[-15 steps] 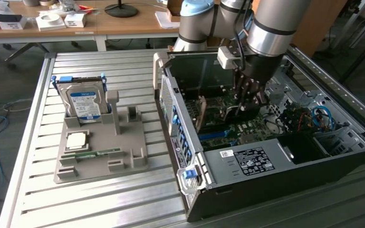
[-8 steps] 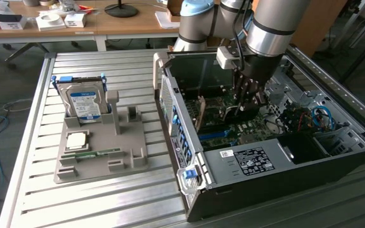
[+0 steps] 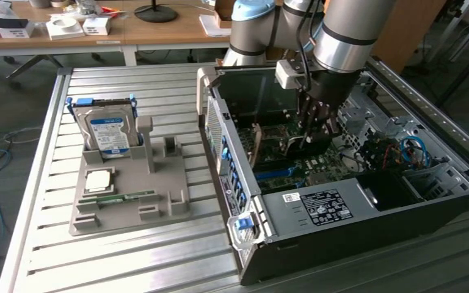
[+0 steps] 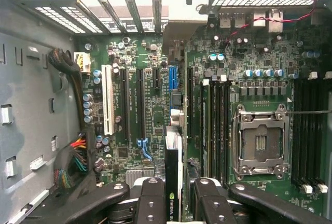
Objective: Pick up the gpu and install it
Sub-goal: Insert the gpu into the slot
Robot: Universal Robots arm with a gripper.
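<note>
Slatted metal surface point(image 3: 137, 262) is carrying an open case point(image 3: 324, 201) beside a holder with a drive point(image 3: 108, 131), as the arm point(image 3: 341, 36) is reaching down into the case over the board.

Wrist view: the fingers point(image 4: 153, 200) are clamping the gpu point(image 4: 174, 151) edge-on above the board point(image 4: 129, 130), its bracket point(image 4: 179, 32) pointing toward the rear openings. It is apparently hanging in line with the blue slot point(image 4: 173, 79). Doing this well likely means keeping the card upright, matching edge to slot and bracket to opening, then pressing straight and evenly.
</note>
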